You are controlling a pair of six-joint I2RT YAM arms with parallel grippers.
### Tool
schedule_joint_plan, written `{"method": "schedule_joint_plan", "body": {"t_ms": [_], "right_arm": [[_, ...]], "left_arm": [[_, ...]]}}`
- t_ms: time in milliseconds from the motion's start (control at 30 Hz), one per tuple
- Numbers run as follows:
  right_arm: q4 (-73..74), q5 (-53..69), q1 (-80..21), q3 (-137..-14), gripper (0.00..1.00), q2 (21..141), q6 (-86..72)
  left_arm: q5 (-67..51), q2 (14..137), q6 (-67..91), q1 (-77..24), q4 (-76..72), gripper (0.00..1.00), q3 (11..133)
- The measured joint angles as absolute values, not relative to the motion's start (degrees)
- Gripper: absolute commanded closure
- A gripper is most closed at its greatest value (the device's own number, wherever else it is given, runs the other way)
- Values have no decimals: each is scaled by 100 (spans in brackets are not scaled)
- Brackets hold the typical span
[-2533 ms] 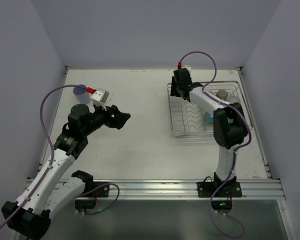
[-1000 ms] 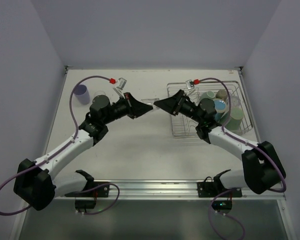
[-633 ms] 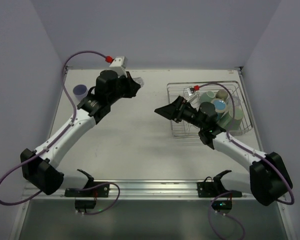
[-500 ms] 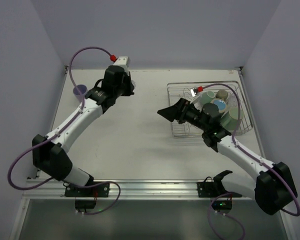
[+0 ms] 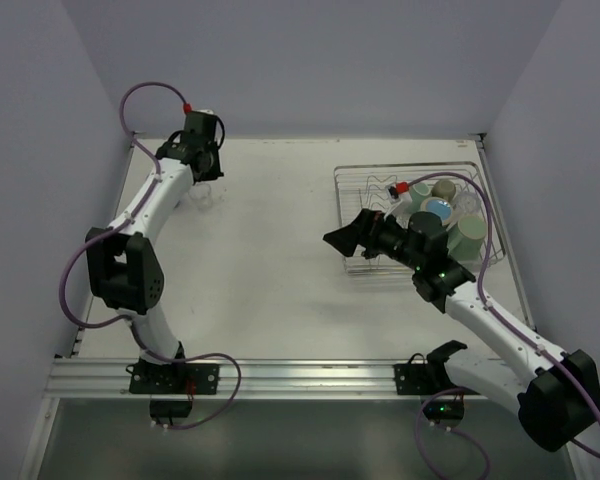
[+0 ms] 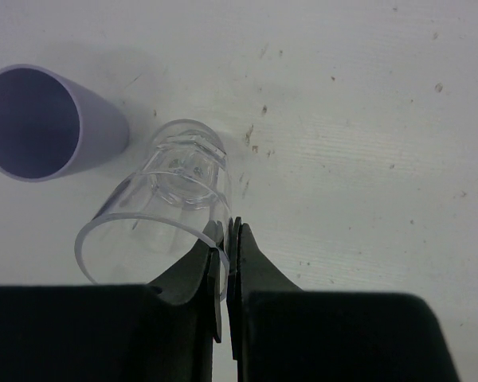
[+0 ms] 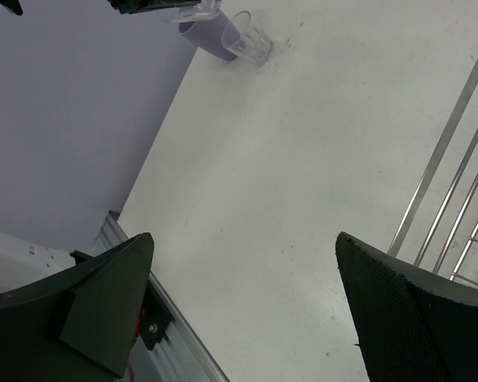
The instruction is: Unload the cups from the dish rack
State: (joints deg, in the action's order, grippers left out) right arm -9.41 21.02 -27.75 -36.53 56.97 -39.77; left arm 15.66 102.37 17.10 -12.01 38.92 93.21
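Left arm: reached to the far left corner of the table (image 5: 280,290). In the left wrist view the left gripper (image 6: 229,232) is seen closed down to a thin slit, with the near rim of the clear glass cup (image 6: 171,203) pinched in that slit; one finger (image 6: 199,274) lies on the inner side of the wall, the other (image 6: 251,267) on the outer side. The rest of the glass extends away from the fingers, mouth toward the camera, base toward the table. Whether the base is resting on the table cannot be told. The lavender cup (image 6: 52,123) is seen upright just beside the glass, on its left, apart from the fingers.

Right arm: the right gripper (image 7: 243,239) is held spread wide, with nothing between its fingers; only bare table is seen in the gap. It is placed at the left edge of the dish rack (image 5: 450,165), whose wires show at the right of the wrist view.

Rack contents: a blue cup (image 5: 440,208), an olive-brown cup (image 5: 444,188) and a pale green cup (image 5: 470,236) are seen inside, behind the right wrist, well apart from its fingers.
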Motion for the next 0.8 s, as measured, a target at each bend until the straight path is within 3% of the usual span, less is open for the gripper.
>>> {"method": "schedule_joint_plan", "body": {"t_ms": [800], "right_arm": [[-727, 2049, -2810, -3616, 1, 5487, -3706]], "left_arm": [[1691, 11373, 1531, -965, 4451, 100, 10082]]}}
